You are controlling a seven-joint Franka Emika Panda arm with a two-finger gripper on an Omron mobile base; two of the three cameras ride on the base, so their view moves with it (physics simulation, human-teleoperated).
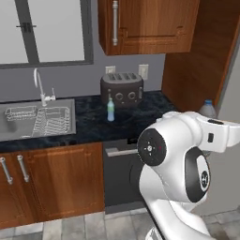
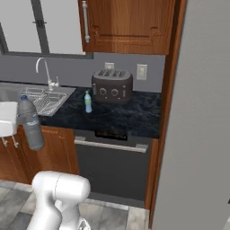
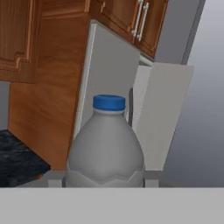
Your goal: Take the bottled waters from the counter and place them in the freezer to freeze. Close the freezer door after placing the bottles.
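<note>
Between our gripper's (image 3: 105, 177) closed jaws we hold one grey-clear plastic bottle with a dark blue cap (image 3: 106, 146), lifted off the black marbled counter (image 1: 136, 117); one pale blue, green-capped bottle (image 1: 110, 110) stands there before one dark toaster (image 1: 122, 90).

Surface (image 1: 140, 115): black stone, marbled with white flecks, polished look. Cupboards (image 1: 150, 23): brown wood, smooth, slight sheen, with bright metal handles. Freezer (image 2: 202, 134): grey, matt, flat. Toaster (image 1: 122, 90): dark, dull metal look. Sink (image 1: 14, 126) and tap (image 1: 41, 86): bright metal; wire rack (image 1: 51, 121) likewise. Small bottle (image 1: 110, 110): pale blue plastic, green cap. Grey bottle (image 3: 105, 151): clear-grey plastic, smooth, blue cap. Dishwasher (image 2: 112, 168): dark matt front, pale metal bar. Arm (image 1: 178, 159): glossy white casing, dark joints. Floor (image 1: 93, 227): grey tiles, matt.
</note>
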